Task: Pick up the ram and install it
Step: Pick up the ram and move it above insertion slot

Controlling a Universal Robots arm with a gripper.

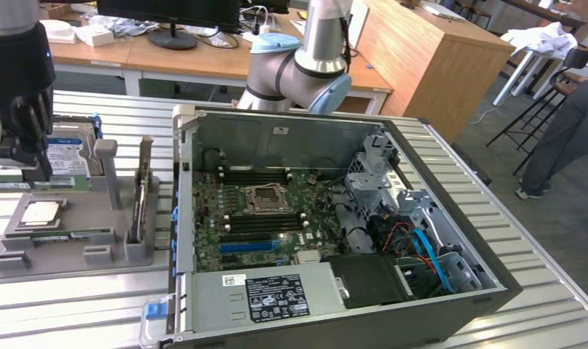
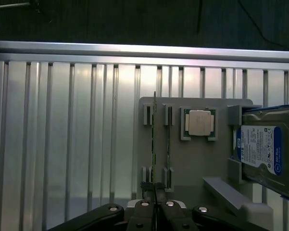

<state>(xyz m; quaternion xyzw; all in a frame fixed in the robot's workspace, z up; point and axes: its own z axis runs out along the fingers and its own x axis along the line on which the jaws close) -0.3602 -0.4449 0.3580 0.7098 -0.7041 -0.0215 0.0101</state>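
The ram (image 2: 154, 139) is a thin green stick held on edge in my gripper above the grey holder (image 2: 192, 163), with a second thin stick (image 2: 168, 139) in the holder's slots. In the exterior view the ram (image 1: 66, 234) is a green strip at the gripper's fingers. My gripper (image 2: 154, 186) hangs above the holder. Its black fingers (image 2: 145, 195) are closed on the ram. The exterior view has the gripper (image 1: 27, 163) at the far left, over the holder's back part.
A square silver-topped CPU (image 2: 199, 122), a blue-labelled hard drive (image 2: 264, 149) and an upright expansion card (image 1: 142, 189) share the holder. The open computer case (image 1: 333, 218) with its motherboard lies at the exterior view's right. A person's legs (image 1: 565, 138) stand beyond the slatted table (image 2: 62, 134).
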